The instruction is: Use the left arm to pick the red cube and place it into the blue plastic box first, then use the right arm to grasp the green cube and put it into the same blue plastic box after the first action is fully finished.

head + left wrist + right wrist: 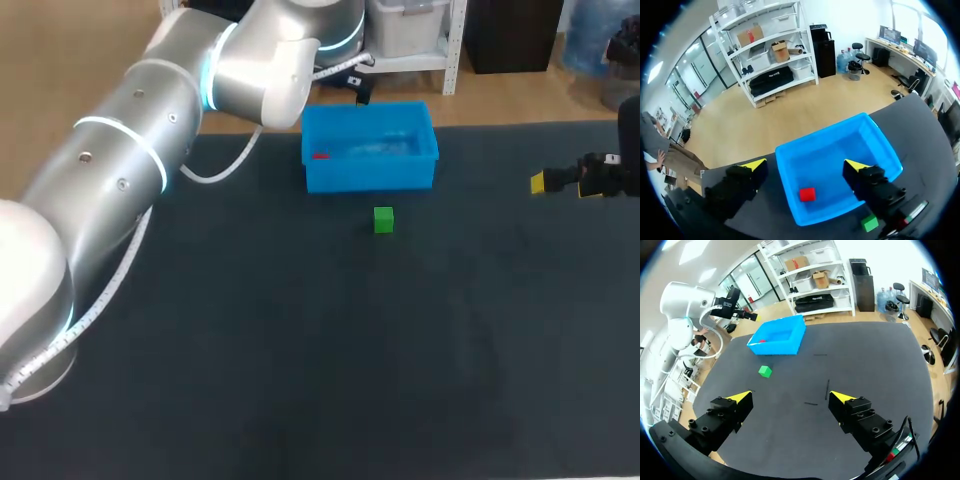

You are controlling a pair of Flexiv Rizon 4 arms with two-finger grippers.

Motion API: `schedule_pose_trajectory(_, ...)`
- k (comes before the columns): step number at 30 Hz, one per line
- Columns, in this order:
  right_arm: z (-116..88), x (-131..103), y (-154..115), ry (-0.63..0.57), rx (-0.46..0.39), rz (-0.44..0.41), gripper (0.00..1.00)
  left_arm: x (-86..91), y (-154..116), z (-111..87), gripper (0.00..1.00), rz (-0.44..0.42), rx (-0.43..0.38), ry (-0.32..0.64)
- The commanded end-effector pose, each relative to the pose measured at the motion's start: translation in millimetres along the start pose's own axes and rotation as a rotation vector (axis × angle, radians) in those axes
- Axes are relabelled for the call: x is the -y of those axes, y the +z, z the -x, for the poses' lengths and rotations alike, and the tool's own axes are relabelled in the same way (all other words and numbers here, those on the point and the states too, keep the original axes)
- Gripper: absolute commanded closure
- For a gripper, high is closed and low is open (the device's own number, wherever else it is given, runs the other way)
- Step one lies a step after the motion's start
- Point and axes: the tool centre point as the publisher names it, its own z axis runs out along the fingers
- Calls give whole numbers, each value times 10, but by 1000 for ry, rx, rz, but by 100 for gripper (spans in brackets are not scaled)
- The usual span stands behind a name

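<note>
The red cube (807, 194) lies on the floor of the blue plastic box (885, 150), between and below the spread fingers of my left gripper (807, 165), which hangs open and empty above the box. From the head view the red cube (320, 155) shows in the left end of the box (370, 176), and the left gripper itself is mostly hidden behind the arm. The green cube (384, 220) sits on the dark table just in front of the box. My right gripper (790, 397) is open and empty far off at the table's right side (560, 182).
The dark table (300, 350) stretches wide in front of the box and the green cube (765, 371). My left arm (150, 140) crosses the back left of the table toward the box (777, 337).
</note>
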Motion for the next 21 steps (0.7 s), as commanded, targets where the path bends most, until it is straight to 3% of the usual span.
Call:
schedule_pose_trajectory(1, 2, 2, -2, -1, -1, 0, 0, -2, 37, 88, 0, -1, -317, 0)
schedule_pose_trajectory(21, 2, 2, -2, -1, -1, 0, 0, -54, -491, -114, 0, -81, -256, -11)
